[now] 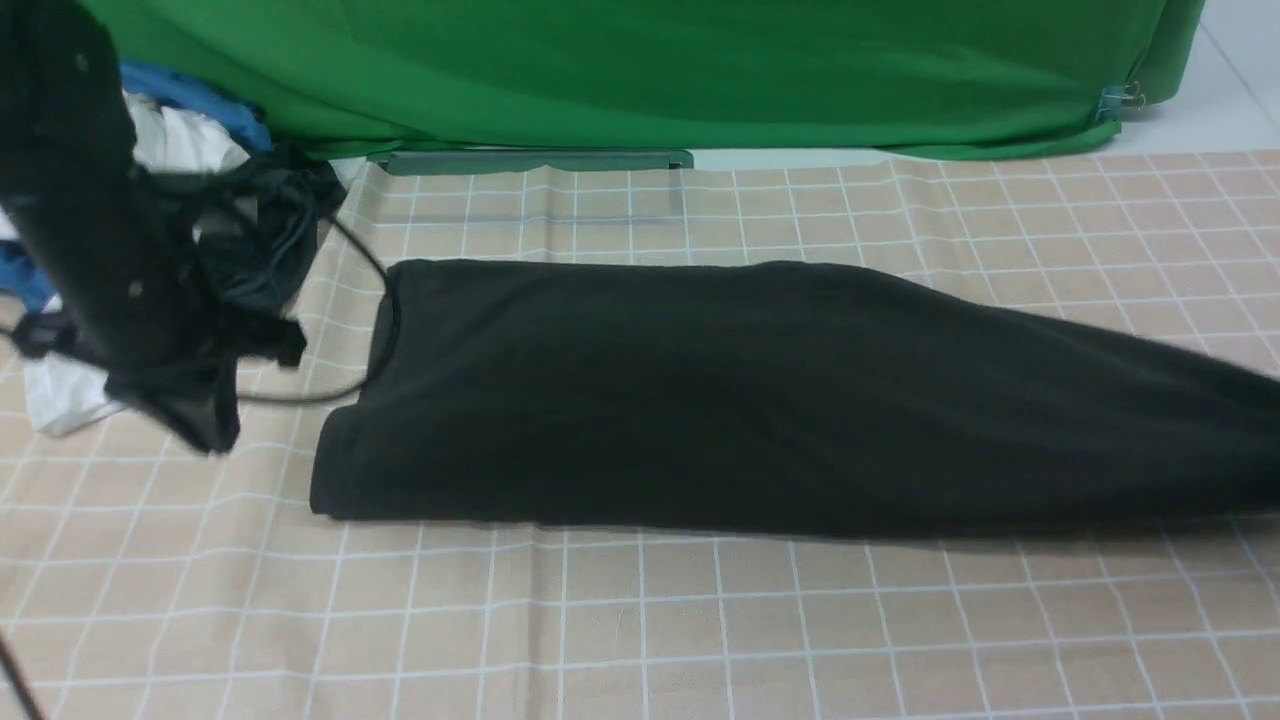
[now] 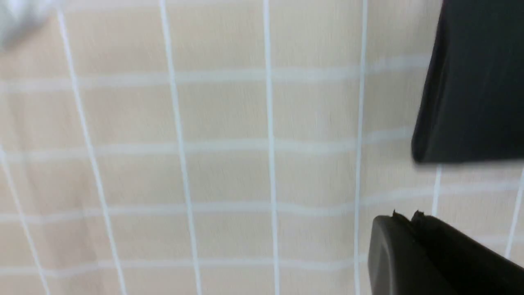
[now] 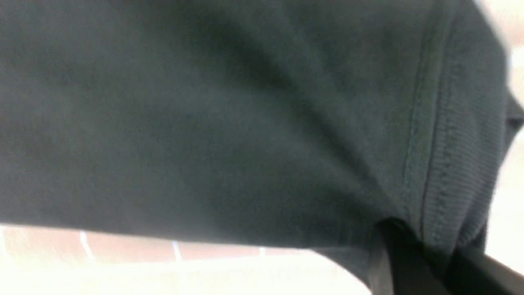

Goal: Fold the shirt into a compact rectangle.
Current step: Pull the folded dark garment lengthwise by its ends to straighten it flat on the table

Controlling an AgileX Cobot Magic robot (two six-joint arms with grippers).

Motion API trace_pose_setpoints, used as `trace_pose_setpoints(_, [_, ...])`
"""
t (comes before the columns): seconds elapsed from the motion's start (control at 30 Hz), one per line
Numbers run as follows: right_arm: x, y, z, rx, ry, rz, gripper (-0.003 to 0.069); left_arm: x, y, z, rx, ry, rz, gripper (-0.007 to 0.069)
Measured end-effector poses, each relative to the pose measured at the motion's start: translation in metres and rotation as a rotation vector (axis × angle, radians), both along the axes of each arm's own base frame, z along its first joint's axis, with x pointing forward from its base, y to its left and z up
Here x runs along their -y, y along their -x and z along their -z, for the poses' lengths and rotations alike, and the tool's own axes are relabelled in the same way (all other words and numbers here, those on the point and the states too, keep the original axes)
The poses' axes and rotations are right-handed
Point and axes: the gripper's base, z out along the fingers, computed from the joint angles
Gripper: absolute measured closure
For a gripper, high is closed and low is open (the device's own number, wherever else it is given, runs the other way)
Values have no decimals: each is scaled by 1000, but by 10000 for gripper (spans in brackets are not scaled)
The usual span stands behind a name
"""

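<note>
A tabletop (image 1: 640, 640) covered with a beige cloth checked in white lines is shown. A green backdrop (image 1: 640, 70) is hung behind the shirt (image 1: 700, 390), which is laid across the middle of the tabletop as a long dark band. To the left of the shirt and further back, a pile of clothes (image 1: 205, 150) in blue, white and black is heaped.

The left arm (image 1: 90, 220) is held left of the shirt, above the cloth, and is blurred. The left pincer (image 1: 205, 415) is pointed downward, apart from the shirt's left end. In the left wrist view its fingers (image 2: 409, 250) are pressed together on nothing, with a corner of the shirt (image 2: 475, 82) near them. A thin black cable (image 1: 300, 397) is run from the arm towards the shirt's left edge.

The shirt's left end is laid flat. Its right end is narrowed, appears raised off the cloth and is cut off by the picture's edge. In the right wrist view the right pincer (image 3: 425, 262) is pinched on the shirt (image 3: 204, 123) beside a ribbed, stitched edge. Most of the pincer is hidden by bunched fabric.
</note>
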Motion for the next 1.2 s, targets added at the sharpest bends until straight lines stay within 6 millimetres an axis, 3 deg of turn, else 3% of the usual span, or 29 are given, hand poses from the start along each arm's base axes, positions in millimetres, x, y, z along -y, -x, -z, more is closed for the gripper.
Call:
trace_pose_setpoints(0.13, [-2, 10, 11, -38, -8, 12, 548, -1, 23, 9, -41, -2, 0, 606])
trace_pose_setpoints(0.27, [1, 7, 11, -5, 29, 55, 374, 1, 23, 6, -7, 15, -9, 606])
trace_pose_setpoints(0.4, [6, -3, -4, 55, 79, 171, 110, 6, 18, -8, 53, 67, -23, 606])
trace_pose_setpoints(0.5, [5, -9, -10, 96, 57, 181, 8, 10, 18, -17, 90, 113, -41, 606])
trace_pose_setpoints(0.57, [4, -12, -9, 113, 36, 187, -17, 12, 19, -20, 101, 137, -48, 606])
trace_pose_setpoints(0.9, [9, -30, 45, 55, 14, 161, -31, 15, 20, -24, 115, 169, -15, 606])
trace_pose_setpoints(1.0, [9, -33, 57, 28, 6, 162, -6, 15, 20, -24, 115, 169, -14, 606])
trace_pose_setpoints(1.1, [9, -34, 60, 14, -3, 164, 64, 15, 20, -24, 115, 169, -11, 606])
trace_pose_setpoints(1.2, [6, -36, 61, 9, -37, 164, 305, 15, 20, -24, 114, 169, -11, 606])
